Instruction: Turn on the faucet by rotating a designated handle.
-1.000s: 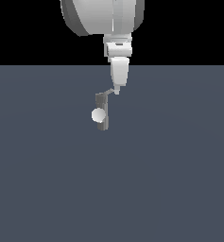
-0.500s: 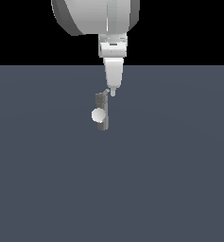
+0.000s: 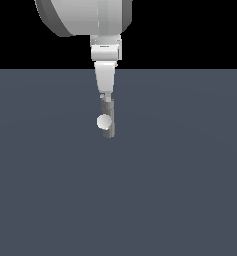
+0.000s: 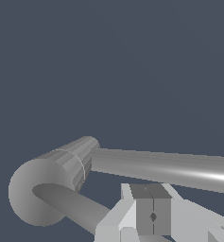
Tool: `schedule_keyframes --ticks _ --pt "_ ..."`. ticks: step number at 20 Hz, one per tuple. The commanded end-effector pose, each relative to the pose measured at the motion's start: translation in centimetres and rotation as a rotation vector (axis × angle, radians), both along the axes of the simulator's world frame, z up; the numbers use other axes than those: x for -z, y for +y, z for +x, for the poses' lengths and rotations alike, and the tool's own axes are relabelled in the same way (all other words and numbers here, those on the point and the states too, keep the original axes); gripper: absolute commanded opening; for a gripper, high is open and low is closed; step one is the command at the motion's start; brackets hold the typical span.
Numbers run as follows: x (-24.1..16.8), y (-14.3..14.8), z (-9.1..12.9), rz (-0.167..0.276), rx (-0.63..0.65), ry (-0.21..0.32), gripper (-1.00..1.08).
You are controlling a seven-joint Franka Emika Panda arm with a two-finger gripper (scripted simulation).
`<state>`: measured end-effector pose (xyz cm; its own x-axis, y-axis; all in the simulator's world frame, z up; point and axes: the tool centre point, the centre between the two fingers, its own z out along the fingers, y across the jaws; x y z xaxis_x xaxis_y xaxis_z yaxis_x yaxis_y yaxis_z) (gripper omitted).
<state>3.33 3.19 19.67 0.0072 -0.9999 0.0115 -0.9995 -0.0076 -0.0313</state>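
Faucet (image 3: 108, 122) beneath downward-pointing jaws (image 3: 105, 96)

We see the white robot arm (image 3: 85, 17) coming down from the top, and its gripper (image 3: 105, 96) points straight down onto the top of the faucet (image 3: 108, 120). The faucet is a small dark grey post standing on the flat grey floor (image 3: 190, 190). A pale ball (image 3: 103, 121) sits on the post, toward the exterior view's left. We cannot tell how the jaws stand.
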Motion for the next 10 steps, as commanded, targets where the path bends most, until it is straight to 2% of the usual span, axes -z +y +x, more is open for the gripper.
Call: schedule_keyframes --ticks 1,10 --pt "0.2 0.9 0.2 0.001 -0.006 0.004 -1.0" --pt "0.9 4.8 1.8 0.006 -0.027 0.018 -1.0"
